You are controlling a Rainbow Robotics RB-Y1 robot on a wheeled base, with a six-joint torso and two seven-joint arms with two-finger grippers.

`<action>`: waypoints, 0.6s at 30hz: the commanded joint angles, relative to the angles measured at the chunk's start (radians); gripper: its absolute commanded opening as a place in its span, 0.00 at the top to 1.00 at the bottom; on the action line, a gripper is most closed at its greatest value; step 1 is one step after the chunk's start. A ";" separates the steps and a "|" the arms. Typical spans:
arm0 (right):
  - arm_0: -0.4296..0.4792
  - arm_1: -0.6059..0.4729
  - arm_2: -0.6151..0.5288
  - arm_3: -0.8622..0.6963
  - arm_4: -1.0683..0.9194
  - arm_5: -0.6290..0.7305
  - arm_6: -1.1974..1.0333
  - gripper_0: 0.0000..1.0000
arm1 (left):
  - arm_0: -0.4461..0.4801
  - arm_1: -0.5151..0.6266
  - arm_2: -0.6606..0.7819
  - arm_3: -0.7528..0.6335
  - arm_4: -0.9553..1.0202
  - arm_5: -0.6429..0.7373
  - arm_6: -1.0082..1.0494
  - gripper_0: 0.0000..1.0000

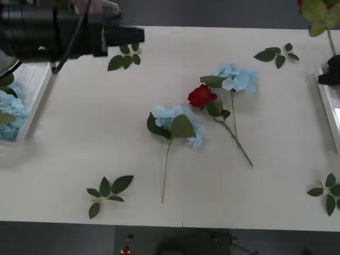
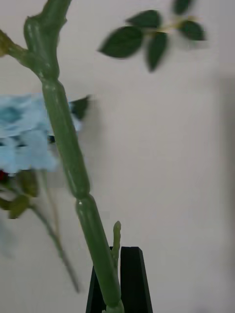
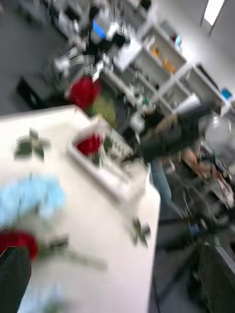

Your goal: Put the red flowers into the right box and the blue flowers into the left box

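Note:
My right gripper is shut on the thick green stem of a red flower. That flower's leaves and stem rise above the gripper at the table's right edge, over the right box. One red flower lies mid-table between two blue flowers. My left gripper hangs open at the far left, beside the left box, which holds blue flowers. A red bloom lies in the right box.
Loose green leaf sprigs lie at the far left, far right, near left and near right. Open tabletop runs along the near edge and between the left box and the middle flowers.

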 commanded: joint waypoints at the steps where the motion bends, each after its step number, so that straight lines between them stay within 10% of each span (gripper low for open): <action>1: -0.019 -0.010 -0.026 0.153 0.069 0.113 0.006 1.00 | 0.164 0.024 -0.018 -0.023 -0.204 0.091 0.012 0.00; 18: 0.004 0.151 0.168 0.576 0.562 -0.116 0.015 1.00 | 0.024 -0.279 -0.227 0.034 -1.017 0.032 0.693 0.00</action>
